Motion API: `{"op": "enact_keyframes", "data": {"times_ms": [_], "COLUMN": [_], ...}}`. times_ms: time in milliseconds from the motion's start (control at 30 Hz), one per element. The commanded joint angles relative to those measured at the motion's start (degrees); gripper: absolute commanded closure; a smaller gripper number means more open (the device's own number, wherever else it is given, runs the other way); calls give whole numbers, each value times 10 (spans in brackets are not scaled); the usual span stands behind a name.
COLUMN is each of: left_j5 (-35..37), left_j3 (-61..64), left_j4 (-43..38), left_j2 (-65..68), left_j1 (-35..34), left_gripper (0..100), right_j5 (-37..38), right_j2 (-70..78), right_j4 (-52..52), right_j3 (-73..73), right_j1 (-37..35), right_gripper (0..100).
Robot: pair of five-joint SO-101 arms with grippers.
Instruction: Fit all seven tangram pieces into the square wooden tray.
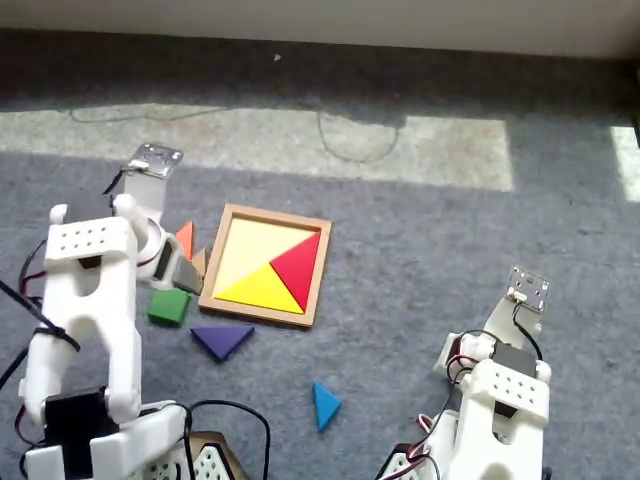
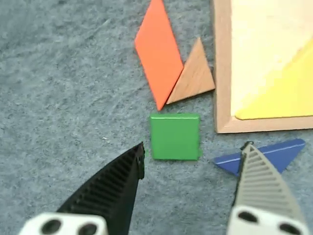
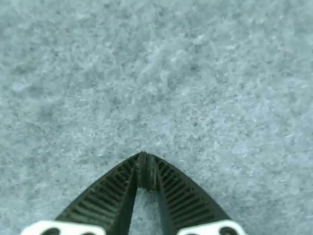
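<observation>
Evidently your left gripper (image 2: 194,146) hangs wide open and empty at the green square (image 2: 174,136), likely lined up to take it; your right gripper (image 3: 142,155), pinched shut on nothing, rests aside.

The right hand (image 3: 146,164) hangs over the grey, felt-like cover of the table (image 3: 205,73). Its two black fingers (image 3: 110,196) have ribbed inner faces and slant inward from white mounts. Their tips are pressed together with nothing between them, and only a thin gap shows lower down.
</observation>
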Motion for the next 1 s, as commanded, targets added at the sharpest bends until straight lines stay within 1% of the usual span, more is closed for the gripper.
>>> {"op": "enact_keyframes", "data": {"times_ms": [0, 100, 267, 333, 500, 567, 700, 767, 867, 967], "left_j5": [-30, -40, -36, -36, -39, -39, -37, -37, -38, -37], "left_j3": [10, 36, 52, 46, -3, -7, -7, -8, -10, -8], "left_j4": [1, -9, -88, -111, -89, -88, -87, -69, -36, -31], "left_j2": [-15, 10, 93, 127, 182, 188, 176, 153, 90, 16], "left_j1": [-42, -42, -44, -42, -41, -41, -41, -41, -39, -25], "left_gripper": [671, 671, 671, 686, 792, 815, 822, 822, 822, 822], "right_j5": [7, 7, 7, 7, 7, 7, 7, 7, 7, 7], "right_j2": [-4, -4, -4, -4, -4, -4, -4, -4, -4, -4], "right_j4": [-4, -4, -4, -4, -4, -4, -4, -4, -4, -4], "right_j3": [1, 1, 1, 1, 1, 1, 1, 1, 1, 1], "right_j1": [6, 6, 6, 6, 6, 6, 6, 6, 6, 6], "right_gripper": [994, 994, 994, 994, 994, 994, 994, 994, 994, 994]}}
